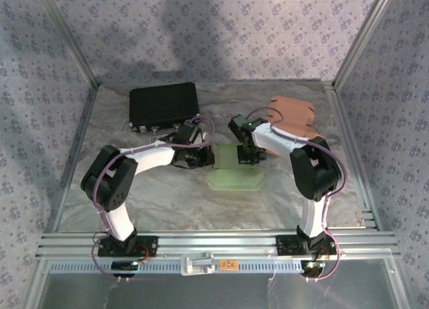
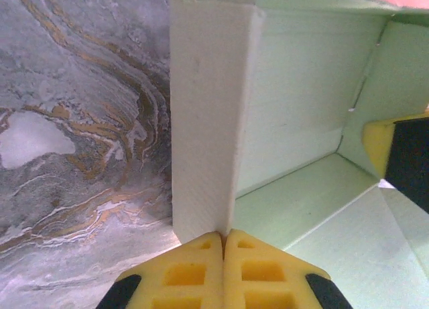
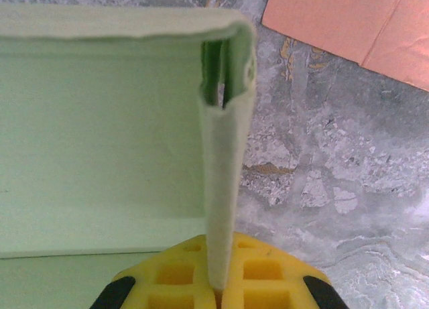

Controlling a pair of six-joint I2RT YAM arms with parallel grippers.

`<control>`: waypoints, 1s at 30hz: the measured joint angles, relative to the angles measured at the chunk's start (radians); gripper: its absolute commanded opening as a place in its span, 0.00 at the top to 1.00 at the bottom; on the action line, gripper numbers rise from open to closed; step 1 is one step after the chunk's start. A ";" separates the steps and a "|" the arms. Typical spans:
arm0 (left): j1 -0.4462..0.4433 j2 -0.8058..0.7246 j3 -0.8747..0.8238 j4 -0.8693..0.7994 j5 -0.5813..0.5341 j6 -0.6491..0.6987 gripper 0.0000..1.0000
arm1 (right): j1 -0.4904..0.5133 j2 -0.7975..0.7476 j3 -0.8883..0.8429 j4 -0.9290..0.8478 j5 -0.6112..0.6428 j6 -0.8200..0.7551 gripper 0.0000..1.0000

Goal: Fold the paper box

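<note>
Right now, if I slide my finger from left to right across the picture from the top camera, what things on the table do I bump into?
black case → green paper box → orange sheet

Black case (image 1: pixel 164 106) behind-left of paper box (image 1: pixel 231 180), orange sheet (image 1: pixel 293 114) behind-right; front free.

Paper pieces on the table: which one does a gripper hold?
The pale green box in the middle, walls raised: the right gripper pinches it. The orange sheet lies flat, not held.
</note>
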 measured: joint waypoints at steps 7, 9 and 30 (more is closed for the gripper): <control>-0.103 0.029 0.156 -0.255 -0.271 0.014 1.00 | 0.007 0.001 0.010 0.000 0.003 0.000 1.00; -0.121 0.029 0.166 -0.286 -0.319 0.009 1.00 | 0.012 0.001 0.013 0.000 0.003 0.000 1.00; -0.087 0.029 0.101 -0.206 -0.226 -0.009 1.00 | 0.016 0.002 0.022 -0.007 0.003 0.000 1.00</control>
